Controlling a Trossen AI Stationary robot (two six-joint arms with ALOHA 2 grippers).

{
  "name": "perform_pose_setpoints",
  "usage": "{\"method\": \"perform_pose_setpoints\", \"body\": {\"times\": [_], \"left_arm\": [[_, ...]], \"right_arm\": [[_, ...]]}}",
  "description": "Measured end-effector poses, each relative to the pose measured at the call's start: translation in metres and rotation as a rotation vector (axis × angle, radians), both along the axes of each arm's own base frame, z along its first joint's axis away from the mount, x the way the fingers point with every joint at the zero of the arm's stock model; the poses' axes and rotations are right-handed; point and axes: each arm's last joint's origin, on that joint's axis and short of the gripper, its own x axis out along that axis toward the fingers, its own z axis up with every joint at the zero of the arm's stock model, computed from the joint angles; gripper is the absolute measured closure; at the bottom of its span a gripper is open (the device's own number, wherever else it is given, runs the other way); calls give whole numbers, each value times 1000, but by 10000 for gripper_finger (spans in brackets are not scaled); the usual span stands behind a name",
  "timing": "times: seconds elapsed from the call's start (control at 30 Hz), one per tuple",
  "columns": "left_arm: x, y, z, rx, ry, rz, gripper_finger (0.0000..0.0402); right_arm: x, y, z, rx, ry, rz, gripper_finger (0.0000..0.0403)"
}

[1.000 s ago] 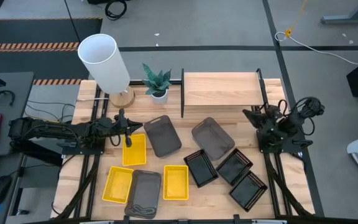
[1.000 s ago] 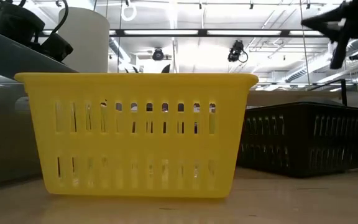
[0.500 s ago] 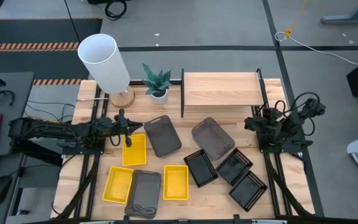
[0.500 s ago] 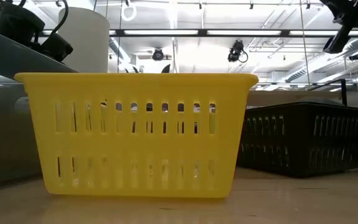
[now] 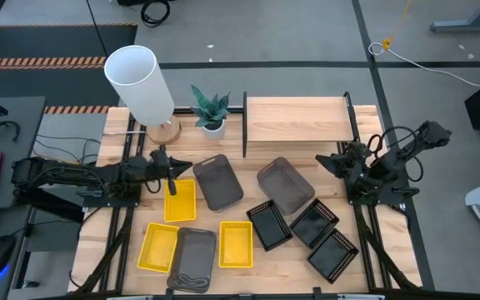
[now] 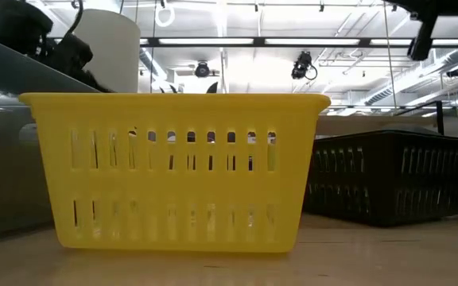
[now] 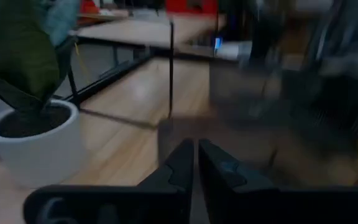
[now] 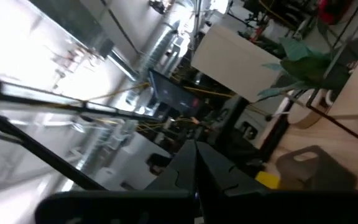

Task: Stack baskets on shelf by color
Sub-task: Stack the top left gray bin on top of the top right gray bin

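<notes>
Baskets (image 5: 221,212) lie on the table between both closed, empty fingers.

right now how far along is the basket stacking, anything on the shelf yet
Nothing looks done: the shelf is bare. All nine baskets sit on the table: three yellow baskets, three grey baskets and three black baskets, none stacked. Nothing is in hand either: the left gripper hangs shut beside a yellow and a grey basket, and the right gripper is shut and empty near the shelf. All the sorting and stacking is left.
</notes>
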Motion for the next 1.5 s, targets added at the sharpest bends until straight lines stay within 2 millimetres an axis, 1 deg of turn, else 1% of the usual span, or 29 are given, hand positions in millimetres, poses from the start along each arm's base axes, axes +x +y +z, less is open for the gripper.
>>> {"method": "perform_pose_setpoints", "body": {"times": [0.17, 0.27, 0.33, 0.43, 0.5, 0.57, 0.63, 0.7, 0.77, 0.87, 0.97, 1.07, 1.17, 1.27, 1.4, 1.5], "left_arm": [[0, 0, 20, -421, -357, 0, 362], [-1, 0, 28, -639, -508, -29, 363], [-2, 0, 31, -729, -570, -47, 366], [-3, 0, 35, -801, -628, -68, 372], [-3, 0, 36, -883, -669, -84, 375], [-4, -1, 39, -920, -700, -109, 378], [-5, -2, 43, -912, -707, -180, 378], [-4, -4, 51, -871, -707, -261, 378], [-3, -7, 67, -821, -729, -332, 377], [1, -10, 96, -703, -732, -378, 381], [8, -15, 123, -580, -649, -397, 385], [11, -21, 147, -511, -529, -396, 384], [13, -25, 165, -520, -431, -397, 380], [11, -29, 184, -532, -400, -411, 378], [7, -33, 201, -539, -326, -416, 385], [4, -35, 212, -532, -286, -402, 390]], "right_arm": [[20, 9, 12, -34, 98, -3, 396], [35, 18, 18, -45, 169, 19, 396], [45, 25, 24, -62, 226, 45, 396], [59, 33, 32, -107, 338, 77, 396], [68, 37, 37, -126, 419, 98, 396], [76, 41, 41, -150, 508, 127, 396], [84, 44, 46, -171, 592, 161, 396], [91, 48, 48, -202, 681, 196, 396], [99, 50, 50, -229, 761, 231, 396], [110, 50, 47, -260, 862, 293, 396], [123, 46, 44, -276, 905, 381, 396], [135, 43, 45, -330, 950, 471, 396], [149, 38, 49, -425, 1015, 524, 396], [162, 33, 56, -538, 1038, 551, 396], [180, 29, 63, -697, 1038, 568, 396], [193, 28, 68, -733, 1018, 600, 395]]}}
